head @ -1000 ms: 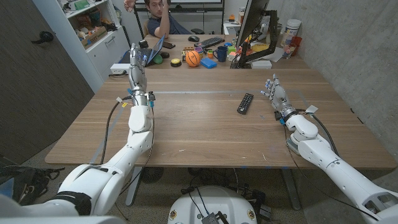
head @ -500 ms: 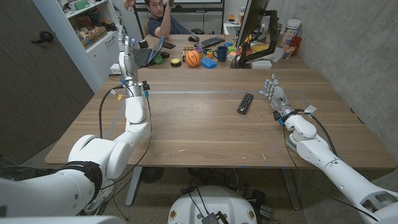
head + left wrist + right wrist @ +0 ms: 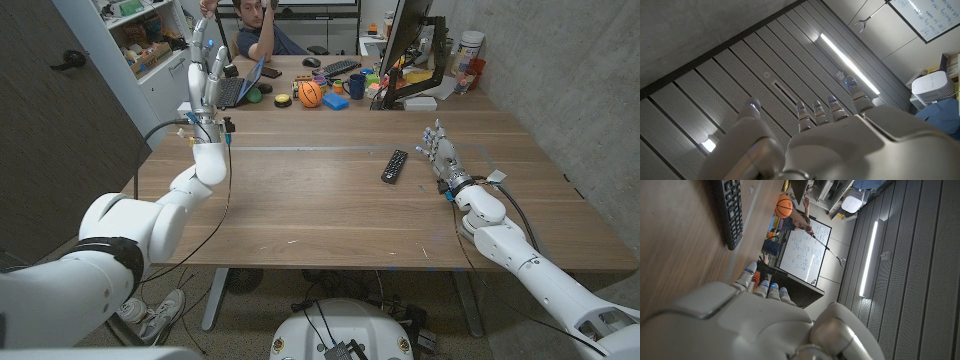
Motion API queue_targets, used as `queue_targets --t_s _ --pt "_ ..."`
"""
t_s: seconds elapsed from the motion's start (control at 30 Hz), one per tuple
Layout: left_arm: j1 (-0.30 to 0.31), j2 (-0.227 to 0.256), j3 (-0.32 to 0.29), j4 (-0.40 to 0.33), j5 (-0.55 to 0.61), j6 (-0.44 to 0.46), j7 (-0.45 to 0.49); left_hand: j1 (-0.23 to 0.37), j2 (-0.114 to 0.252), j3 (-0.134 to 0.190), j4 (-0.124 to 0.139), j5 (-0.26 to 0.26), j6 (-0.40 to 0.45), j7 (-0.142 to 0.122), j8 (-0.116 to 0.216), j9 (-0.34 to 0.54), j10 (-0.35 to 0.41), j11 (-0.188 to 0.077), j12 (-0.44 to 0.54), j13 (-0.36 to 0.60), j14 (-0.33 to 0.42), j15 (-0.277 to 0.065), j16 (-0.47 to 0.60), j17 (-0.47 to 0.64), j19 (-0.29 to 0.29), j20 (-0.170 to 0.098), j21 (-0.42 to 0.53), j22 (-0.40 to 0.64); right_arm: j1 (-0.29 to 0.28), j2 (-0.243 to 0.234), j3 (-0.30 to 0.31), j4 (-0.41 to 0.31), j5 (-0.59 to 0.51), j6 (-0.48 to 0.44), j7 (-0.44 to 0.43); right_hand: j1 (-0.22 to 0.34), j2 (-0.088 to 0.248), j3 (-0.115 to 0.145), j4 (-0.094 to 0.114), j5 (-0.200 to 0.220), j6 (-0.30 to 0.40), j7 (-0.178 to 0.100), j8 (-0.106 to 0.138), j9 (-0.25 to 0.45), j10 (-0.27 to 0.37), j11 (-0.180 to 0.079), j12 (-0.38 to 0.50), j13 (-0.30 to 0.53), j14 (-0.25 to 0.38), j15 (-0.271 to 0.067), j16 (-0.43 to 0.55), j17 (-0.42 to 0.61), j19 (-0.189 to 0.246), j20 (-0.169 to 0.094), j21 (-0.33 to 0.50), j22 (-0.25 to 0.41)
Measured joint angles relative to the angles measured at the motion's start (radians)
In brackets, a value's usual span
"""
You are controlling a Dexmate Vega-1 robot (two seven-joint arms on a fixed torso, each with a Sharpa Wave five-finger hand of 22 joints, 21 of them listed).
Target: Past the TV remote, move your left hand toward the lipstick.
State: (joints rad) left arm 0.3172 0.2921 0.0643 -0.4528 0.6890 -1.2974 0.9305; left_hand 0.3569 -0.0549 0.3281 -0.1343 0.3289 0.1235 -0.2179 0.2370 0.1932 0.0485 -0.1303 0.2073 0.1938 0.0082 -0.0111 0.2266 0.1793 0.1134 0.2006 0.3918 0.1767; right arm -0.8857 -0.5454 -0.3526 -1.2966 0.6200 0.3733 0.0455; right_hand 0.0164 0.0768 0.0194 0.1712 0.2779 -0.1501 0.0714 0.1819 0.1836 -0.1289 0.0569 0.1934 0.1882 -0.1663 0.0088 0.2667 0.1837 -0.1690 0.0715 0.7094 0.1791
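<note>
The black TV remote (image 3: 394, 165) lies on the wooden table (image 3: 320, 215), right of its middle. My left hand (image 3: 207, 70) is raised high above the table's far left corner, fingers apart and pointing up, holding nothing. In the left wrist view the back of that hand (image 3: 830, 145) faces a slatted ceiling with a light strip. My right hand (image 3: 440, 150) is low by the table just right of the remote, fingers stretched and empty; its wrist view shows the hand (image 3: 755, 320) near the remote (image 3: 730, 210). The small things at the far end are too small to tell a lipstick.
Across the far end stand a laptop (image 3: 240, 85), an orange ball (image 3: 311, 93), a blue mug (image 3: 355, 86), a keyboard (image 3: 340, 68) and a monitor (image 3: 405, 40). A person (image 3: 262, 25) sits behind the table. A shelf (image 3: 150, 40) stands at far left.
My left hand has risen, still above the table's left part. The right hand and the remote have stayed put.
</note>
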Motion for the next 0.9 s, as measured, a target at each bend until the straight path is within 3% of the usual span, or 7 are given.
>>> queue_targets --t_s 0.03,0.07,0.2,0.3,0.4,0.67,0.9 --pt "0.0 -0.004 -0.041 -0.008 0.0 0.0 0.0 0.01 -0.002 0.003 -0.003 0.0 0.006 0.0 0.0 0.0 0.008 0.001 0.0 0.003 0.005 -0.001 0.002 0.0 0.008 0.002 0.0 0.0 0.0 0.0 0.0 0.0 -0.001 -0.001 -0.002 0.0 0.0 0.0 0.0 0.0 0.0 0.0 0.0 0.0 0.0 0.0 0.0 0.0 0.0 0.0 0.0 0.0 0.0 0.0 0.0 0.0" --pt "0.0 -0.007 -0.073 -0.015 0.17 0.01 0.054 0.013 -0.003 0.006 -0.006 0.0 0.011 -0.002 0.0 0.0 0.01 0.003 0.004 0.004 0.008 0.001 0.007 0.0 0.012 0.005 -0.004 0.0 0.0 0.0 0.0 0.0 -0.001 -0.001 -0.003 0.0 0.0 0.0 0.0 0.0 0.0 0.0 0.0 0.0 0.0 0.0 0.0 0.0 0.0 0.0 0.0 0.0 0.0 0.0 0.0 0.0" --pt "0.007 -0.018 -0.195 -0.044 0.396 0.025 0.112 0.035 -0.004 0.008 -0.016 0.0 0.026 -0.001 0.003 0.0 0.026 0.009 0.005 0.004 0.028 0.011 0.008 0.0 0.03 0.009 -0.004 0.003 -0.006 -0.001 -0.002 -0.016 -0.002 -0.007 -0.007 0.0 0.0 -0.003 0.0 0.0 0.0 0.0 0.0 0.0 0.0 0.0 0.0 0.0 0.0 0.0 0.0 0.0 0.0 0.0 0.0 0.0" --pt "0.013 -0.02 -0.252 -0.066 0.449 0.031 0.124 0.045 -0.004 0.01 -0.018 -0.004 0.045 0.0 0.008 0.0 0.043 0.015 0.005 0.004 0.04 0.012 0.015 0.005 0.042 0.011 -0.007 0.003 -0.006 -0.003 -0.003 -0.018 -0.002 -0.011 -0.007 0.0 0.0 -0.006 0.0 0.0 0.0 0.0 0.0 0.0 0.0 0.0 0.0 0.0 0.0 0.0 0.0 0.0 0.0 0.0 0.0 0.0" --pt "0.02 -0.019 -0.297 -0.093 0.583 0.059 0.15 0.053 -0.004 0.012 -0.021 -0.007 0.051 -0.002 0.008 0.005 0.049 0.021 0.011 0.004 0.048 0.02 0.015 0.005 0.049 0.007 -0.008 0.003 -0.006 -0.006 -0.003 -0.02 -0.002 -0.015 0.0 0.0 0.0 -0.006 0.0 0.0 0.0 0.0 0.0 0.0 0.0 0.0 0.0 0.0 0.0 0.0 0.0 0.0 0.0 0.0 0.0 0.0" --pt "0.031 0.001 -0.341 -0.137 0.7 0.109 0.171 0.062 -0.005 0.012 -0.021 -0.007 0.057 -0.002 0.008 0.005 0.064 0.025 0.011 0.004 0.066 0.017 0.015 0.005 0.064 0.011 -0.008 0.003 0.003 -0.01 -0.007 -0.013 0.0 -0.017 0.02 0.0 0.0 -0.006 0.0 0.0 0.0 0.0 0.0 0.0 0.0 0.0 0.0 0.0 0.0 0.0 0.0 0.0 0.0 0.0 0.0 0.0" --pt "0.033 0.022 -0.333 -0.146 0.749 0.157 0.181 0.075 0.0 0.016 -0.025 -0.007 0.063 0.003 0.008 0.004 0.067 0.029 0.011 0.007 0.068 0.018 0.015 0.005 0.081 0.01 -0.008 0.003 0.007 -0.009 -0.011 -0.005 0.002 -0.013 0.03 0.0 0.0 -0.006 0.0 0.0 0.0 0.0 0.0 0.0 0.0 0.0 0.0 0.0 0.0 0.0 -0.005 0.0 0.0 0.0 -0.007 0.0"
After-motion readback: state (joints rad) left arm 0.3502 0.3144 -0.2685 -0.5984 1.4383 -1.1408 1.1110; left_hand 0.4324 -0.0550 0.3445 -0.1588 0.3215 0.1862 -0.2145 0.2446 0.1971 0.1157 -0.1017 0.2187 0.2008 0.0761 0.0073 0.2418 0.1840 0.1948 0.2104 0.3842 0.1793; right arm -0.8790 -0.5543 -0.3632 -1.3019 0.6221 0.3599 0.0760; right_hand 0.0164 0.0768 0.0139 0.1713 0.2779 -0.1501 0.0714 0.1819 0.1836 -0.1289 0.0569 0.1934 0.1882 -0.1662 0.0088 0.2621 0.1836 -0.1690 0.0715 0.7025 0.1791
